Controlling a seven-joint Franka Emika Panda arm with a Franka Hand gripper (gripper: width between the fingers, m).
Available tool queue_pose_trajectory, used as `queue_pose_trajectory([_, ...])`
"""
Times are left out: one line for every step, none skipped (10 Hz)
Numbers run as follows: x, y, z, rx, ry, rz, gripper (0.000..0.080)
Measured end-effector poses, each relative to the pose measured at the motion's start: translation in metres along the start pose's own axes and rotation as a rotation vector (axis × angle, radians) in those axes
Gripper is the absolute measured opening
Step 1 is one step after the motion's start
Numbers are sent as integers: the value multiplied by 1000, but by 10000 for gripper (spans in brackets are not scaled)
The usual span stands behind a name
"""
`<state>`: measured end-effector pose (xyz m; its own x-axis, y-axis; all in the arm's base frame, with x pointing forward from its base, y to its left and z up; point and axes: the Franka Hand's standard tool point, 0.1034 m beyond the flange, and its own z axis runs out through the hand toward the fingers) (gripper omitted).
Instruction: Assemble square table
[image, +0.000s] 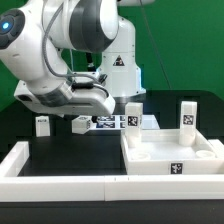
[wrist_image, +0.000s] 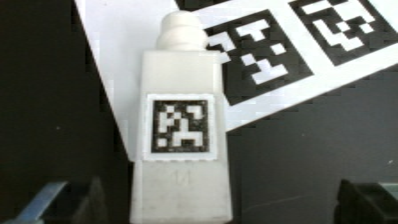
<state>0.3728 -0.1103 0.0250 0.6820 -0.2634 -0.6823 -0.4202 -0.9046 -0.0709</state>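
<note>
The square table top (image: 176, 168), a white tray with a raised rim and a tag on its front edge, lies at the exterior view's right. Two white tagged legs (image: 133, 115) (image: 186, 114) stand upright at its far corners. A loose leg (image: 78, 124) lies on the black surface under my gripper (image: 87, 108). In the wrist view this leg (wrist_image: 178, 120) fills the middle, tag up and threaded tip pointing away. My gripper (wrist_image: 217, 205) is open, with one dark finger (wrist_image: 71, 203) on each side of the leg's near end, not touching it. Another loose leg (image: 42, 124) lies further to the exterior view's left.
The marker board (image: 113, 121) lies just beyond the loose leg and shows in the wrist view (wrist_image: 294, 45) beside the leg's tip. White wall bars (image: 60, 186) edge the black surface at the front and at the exterior view's left.
</note>
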Motion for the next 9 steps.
queue_pose_trajectory([-2, 0, 6, 2, -18, 9, 649])
queue_pose_trajectory([-4, 2, 16, 4, -47, 17, 649])
queue_pose_trajectory([-4, 5, 24, 23, -77, 32, 649])
queue_pose_trajectory([-3, 5, 23, 22, -75, 31, 649])
queue_pose_trajectory([-3, 5, 24, 21, -76, 30, 563])
queue_pose_trajectory([-3, 5, 24, 21, -77, 30, 563])
queue_pose_trajectory([-3, 5, 25, 20, -77, 30, 429])
queue_pose_trajectory([-4, 5, 25, 20, -78, 30, 288])
queue_pose_trajectory([-4, 5, 25, 20, -78, 30, 288])
